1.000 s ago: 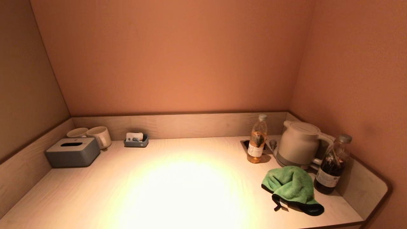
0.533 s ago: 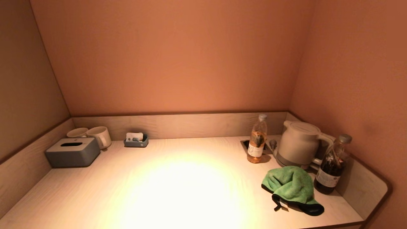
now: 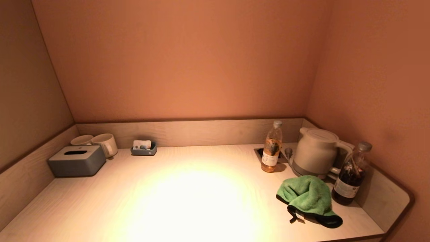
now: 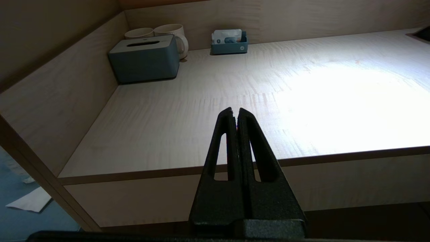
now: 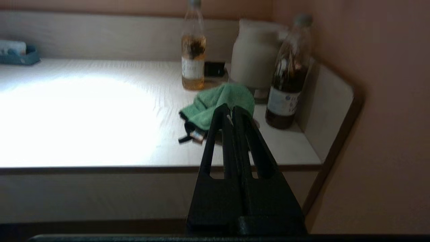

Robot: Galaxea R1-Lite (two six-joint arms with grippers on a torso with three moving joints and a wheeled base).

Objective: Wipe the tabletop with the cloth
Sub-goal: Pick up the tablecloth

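A green cloth with a black edge (image 3: 308, 199) lies crumpled on the pale wooden tabletop (image 3: 188, 195) at the near right, beside a dark bottle. It also shows in the right wrist view (image 5: 215, 101). My right gripper (image 5: 232, 108) is shut and empty, held in front of the table's near edge, short of the cloth. My left gripper (image 4: 234, 111) is shut and empty, in front of the table's near edge on the left side. Neither arm shows in the head view.
A grey tissue box (image 3: 76, 160) and two mugs (image 3: 100, 143) stand at the back left, a small blue tray (image 3: 144, 148) to their right. At the back right stand an amber bottle (image 3: 271, 148), a white kettle (image 3: 315, 151) and a dark bottle (image 3: 351, 174). Low walls border the table.
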